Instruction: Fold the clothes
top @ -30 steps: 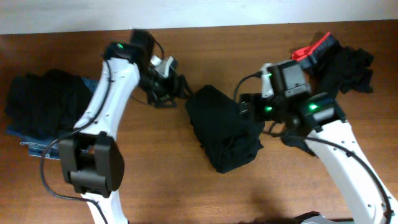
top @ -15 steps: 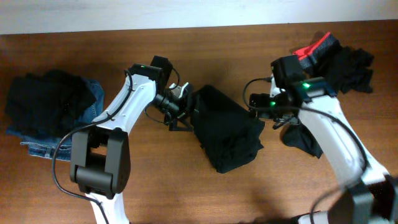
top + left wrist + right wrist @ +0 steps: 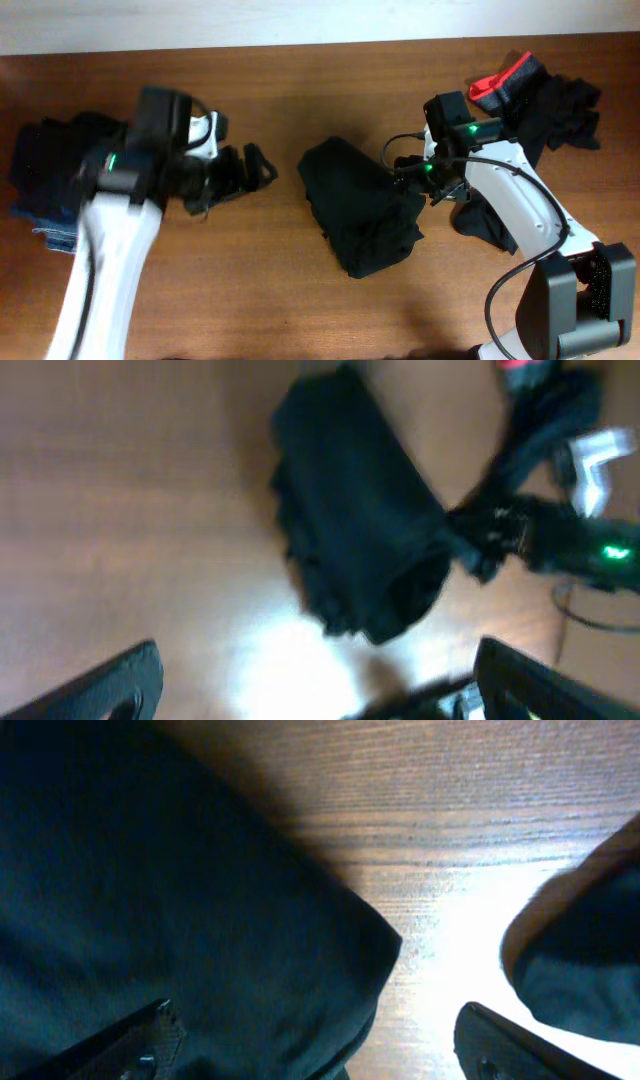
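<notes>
**Item:** black bundle (image 3: 360,215), roughly folded, lying mid-counter, its lower end bunching into creases.

**Left end effector** (image 3: 243,170): hovering left of the bundle and apart from it, jaws standing wide, carrying nothing.

**Right end effector** (image 3: 398,176): sitting at the bundle's right edge, jaws spread wide over the cloth, gripping nothing.

**Risks:**
- The right fingers (image 3: 140,1040) are riding well above the limp fabric, but once they are lowered onto it a sideways move is likely to drag a layer and undo the fold.
- A pinch closing lower down may be catching only the top layer.
- The loose black piece (image 3: 480,222) lying under the right arm is liable to snag on it.
- The bundle is looking thick and uneven, so it may slump open if shifted.

**Other stock:**
- Far left: a stack (image 3: 70,155) of black garments resting on jeans (image 3: 55,235).
- Far right: a tangled heap (image 3: 565,105) with the red-edged piece (image 3: 505,78).

**Surface:** brown wood-grain counter (image 3: 250,300), glossy and reflecting light.

**Room:** a pale wall (image 3: 300,20) running along the far edge, with nothing more showing
</notes>
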`<state>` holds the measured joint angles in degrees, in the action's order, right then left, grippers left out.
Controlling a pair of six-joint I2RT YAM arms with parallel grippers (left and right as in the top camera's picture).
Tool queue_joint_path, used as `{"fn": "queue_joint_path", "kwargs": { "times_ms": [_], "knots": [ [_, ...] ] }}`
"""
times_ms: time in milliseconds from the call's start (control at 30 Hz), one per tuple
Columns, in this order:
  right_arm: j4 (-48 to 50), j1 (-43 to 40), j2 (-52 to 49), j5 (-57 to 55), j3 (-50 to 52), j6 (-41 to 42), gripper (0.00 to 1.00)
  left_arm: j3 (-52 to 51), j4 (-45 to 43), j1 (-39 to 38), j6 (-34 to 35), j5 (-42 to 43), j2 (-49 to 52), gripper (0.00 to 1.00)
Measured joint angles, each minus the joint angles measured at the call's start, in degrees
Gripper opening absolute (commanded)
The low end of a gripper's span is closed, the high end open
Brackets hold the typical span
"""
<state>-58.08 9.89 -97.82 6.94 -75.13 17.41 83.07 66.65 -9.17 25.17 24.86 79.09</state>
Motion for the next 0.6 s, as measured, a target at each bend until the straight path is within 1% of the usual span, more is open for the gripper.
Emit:
{"fn": "queue_joint_path", "kwargs": {
  "times_ms": [67, 133, 233, 300, 367, 467, 600],
  "knots": [
    [0.0, 0.0, -0.1, 0.0, 0.0, 0.0, 0.92, -6.7, -6.4, -0.5, 2.7, 1.9, -3.7, 0.99],
    [-0.2, 0.0, -0.4, 0.0, 0.0, -0.1, 0.92, -13.9, -12.3, -0.6, 5.0, 4.9, -4.3, 0.99],
    [-0.6, 0.0, -1.9, 0.0, 0.0, -0.1, 0.92, -27.3, -25.9, -0.9, 11.0, 11.4, -0.8, 0.99],
    [-1.1, 0.0, -3.0, 0.0, 0.0, -0.1, 0.92, -33.6, -31.7, -1.3, 14.0, 14.0, 1.0, 0.99],
    [-1.5, 0.2, -3.9, 0.0, 0.0, -0.1, 0.92, -39.6, -40.2, -2.5, 19.5, 16.8, 1.7, 0.99],
    [-1.5, 0.6, -5.0, 0.0, 0.0, -0.1, 0.92, -42.5, -48.0, -4.4, 24.4, 18.8, 1.7, 0.99],
    [-1.2, 1.9, -6.5, 0.0, 0.0, -0.1, 0.92, -42.5, -50.0, -7.3, 29.9, 18.8, 1.6, 0.99]
  ]
}}
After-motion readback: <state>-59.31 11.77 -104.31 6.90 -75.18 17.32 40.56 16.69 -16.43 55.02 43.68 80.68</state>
